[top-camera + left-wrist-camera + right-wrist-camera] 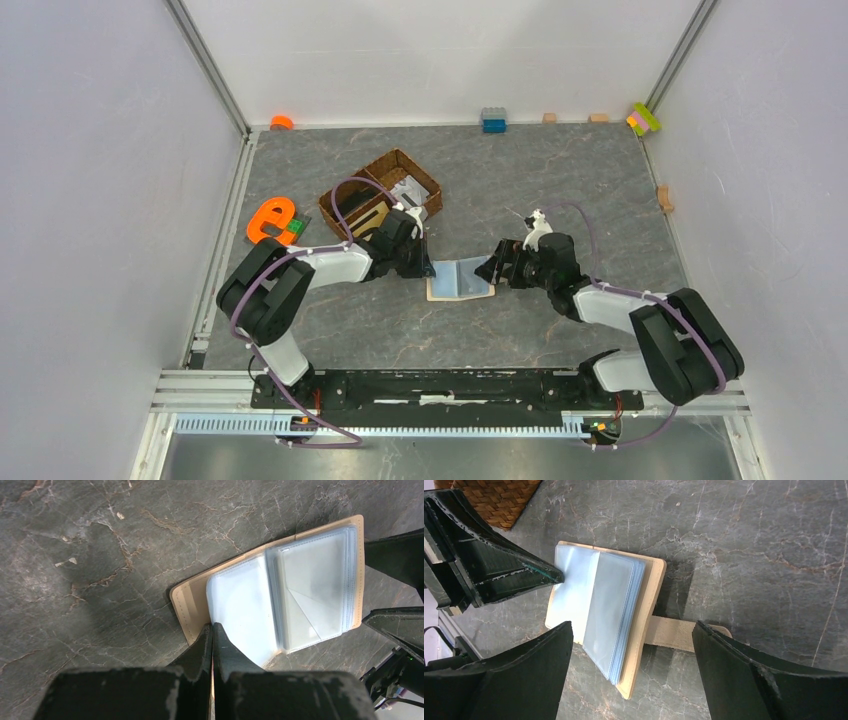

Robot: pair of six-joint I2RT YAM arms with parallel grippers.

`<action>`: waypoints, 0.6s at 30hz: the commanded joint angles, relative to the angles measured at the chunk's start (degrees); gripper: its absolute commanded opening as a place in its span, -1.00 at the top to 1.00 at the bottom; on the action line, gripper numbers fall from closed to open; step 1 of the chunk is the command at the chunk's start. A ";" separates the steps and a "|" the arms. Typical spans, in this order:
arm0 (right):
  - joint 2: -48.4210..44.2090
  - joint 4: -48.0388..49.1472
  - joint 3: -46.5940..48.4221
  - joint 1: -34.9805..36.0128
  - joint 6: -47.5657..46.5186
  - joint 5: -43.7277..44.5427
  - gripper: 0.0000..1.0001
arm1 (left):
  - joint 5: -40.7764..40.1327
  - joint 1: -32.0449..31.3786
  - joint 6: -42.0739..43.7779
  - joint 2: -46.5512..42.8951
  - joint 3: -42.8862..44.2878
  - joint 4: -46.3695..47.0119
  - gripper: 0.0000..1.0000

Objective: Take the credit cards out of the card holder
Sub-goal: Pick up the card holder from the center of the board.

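Note:
The beige card holder [459, 279] lies open on the grey table, its clear sleeves facing up. My left gripper [212, 626] is shut, and its tip presses on the left half of the holder at the sleeve edge; it also shows in the right wrist view [558, 575]. My right gripper [631, 627] is open wide, just above the holder's right half [624, 605] and its closing tab [671, 632]. Its fingers [400, 555] show at the right of the left wrist view. I cannot make out any credit cards; the sleeves look pale and clear.
A brown wicker basket [378, 180] stands just behind my left arm, with something grey-white inside. An orange letter toy [268, 218] lies to its left. A blue brick [493, 120] and small blocks sit along the back wall and right wall.

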 commanded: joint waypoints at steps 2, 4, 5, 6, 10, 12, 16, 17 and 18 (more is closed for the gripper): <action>-3.25 -3.48 -1.59 0.33 1.74 -3.94 -0.84 | -1.35 0.44 0.21 1.35 -0.73 -2.84 0.96; -5.46 -2.64 -3.05 0.28 1.64 -4.51 -0.81 | -1.43 0.50 0.20 1.37 -0.71 -2.82 0.96; -6.11 -0.93 -4.09 0.35 1.98 -5.27 -0.79 | -1.44 0.53 0.18 1.34 -0.80 -2.83 0.96; -6.02 0.78 -4.74 0.40 2.40 -6.61 -0.74 | -1.36 0.54 0.08 1.49 -0.79 -2.76 0.95; 0.26 3.07 -2.99 1.66 3.45 -10.84 -0.63 | -0.49 0.54 -0.07 1.65 -0.73 -2.48 0.95; 3.05 3.65 -2.22 2.34 3.75 -10.96 -0.61 | -0.21 0.51 -0.12 1.65 -0.80 -2.38 0.96; 4.78 5.14 -2.53 2.73 4.66 -10.52 -0.58 | 0.31 0.54 -0.25 1.53 -0.82 -2.20 0.96; 4.78 5.30 -2.58 2.73 4.85 -10.63 -0.58 | 0.32 0.54 -0.24 1.50 -0.90 -2.19 0.96; 4.51 5.96 -2.78 2.73 5.18 -10.90 -0.56 | 0.27 0.54 -0.30 1.49 -0.90 -2.20 0.96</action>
